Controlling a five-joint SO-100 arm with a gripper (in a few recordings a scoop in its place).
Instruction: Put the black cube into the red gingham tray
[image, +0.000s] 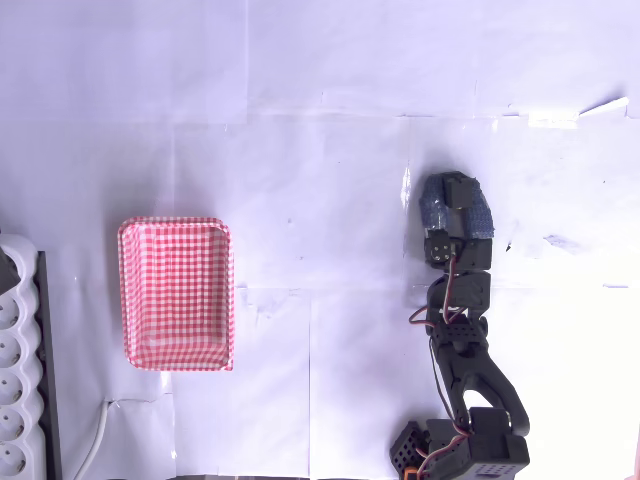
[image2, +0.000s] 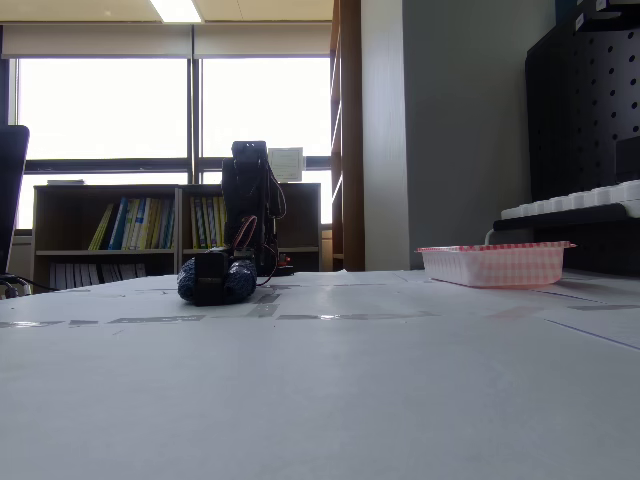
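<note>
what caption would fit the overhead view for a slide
Overhead view: the gripper lowered to the white table, well right of the empty red gingham tray.

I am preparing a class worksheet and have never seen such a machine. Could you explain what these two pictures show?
This is a small robot arm on a paper-covered table. One picture looks straight down from above. The other is taken low at table level, facing the arm.

At the arm's end is a gripper with two blue-wrapped fingers, lowered to the table. A small black cube seems to sit at its tip, but it is unclear whether it is gripped.

Apart from it lies an empty red gingham tray. A white power strip lies at the table's edge.
</note>
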